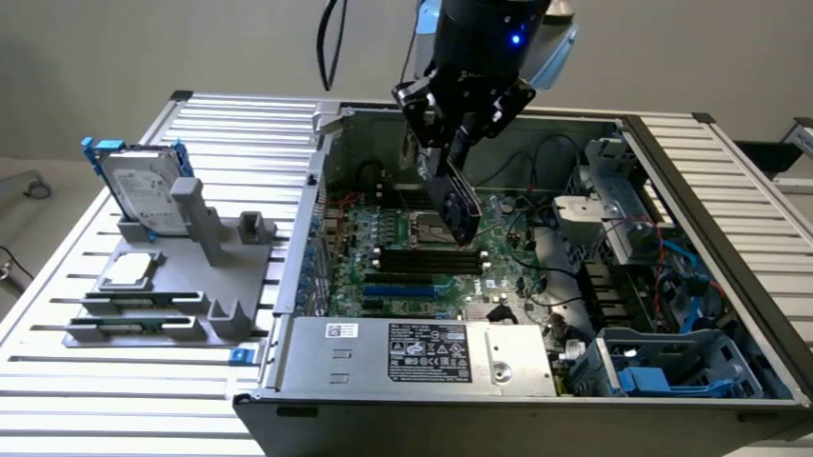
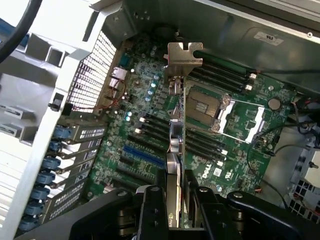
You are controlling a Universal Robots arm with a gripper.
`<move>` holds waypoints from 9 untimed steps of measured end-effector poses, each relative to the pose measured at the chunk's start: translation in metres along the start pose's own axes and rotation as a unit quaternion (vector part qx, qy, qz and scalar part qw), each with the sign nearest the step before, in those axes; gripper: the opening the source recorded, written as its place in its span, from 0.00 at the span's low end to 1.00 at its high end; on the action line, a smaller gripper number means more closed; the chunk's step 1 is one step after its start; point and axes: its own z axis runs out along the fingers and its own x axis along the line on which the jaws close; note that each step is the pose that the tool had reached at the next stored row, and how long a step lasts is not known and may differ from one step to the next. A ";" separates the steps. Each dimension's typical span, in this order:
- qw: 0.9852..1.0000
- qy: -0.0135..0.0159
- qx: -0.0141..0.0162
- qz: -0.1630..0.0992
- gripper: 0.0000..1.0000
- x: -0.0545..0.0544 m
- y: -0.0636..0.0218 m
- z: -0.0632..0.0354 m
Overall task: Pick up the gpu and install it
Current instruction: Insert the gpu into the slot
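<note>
Mobo [image 2: 150, 125]: white "DELL" logo printed on the green board near the CPU socket [image 2: 202, 107]; letters run sideways in the wrist view. Small white sticker just beside the logo, print too fine to read. Case wall [image 2: 225, 25]: white label w/ dark lines of text, illegible. PSU [image 1: 420, 352]: big black label w/ rows of white cert-type marks and fine print, none legible. Next to it is a small white sticker w/ a black patch, also illegible. Drive [image 1: 133, 186]: pale label w/ grey print, can't read. gpu [image 2: 175, 145]: small mark on its edge, can't make out.
</note>
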 end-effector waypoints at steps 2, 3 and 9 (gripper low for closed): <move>1.000 0.001 0.000 -0.018 0.26 0.000 -0.0002 0.0016; 1.000 0.001 -0.001 -0.027 0.26 0.000 -0.0003 0.0025; 0.997 0.003 -0.006 -0.082 0.26 0.000 -0.0006 0.0065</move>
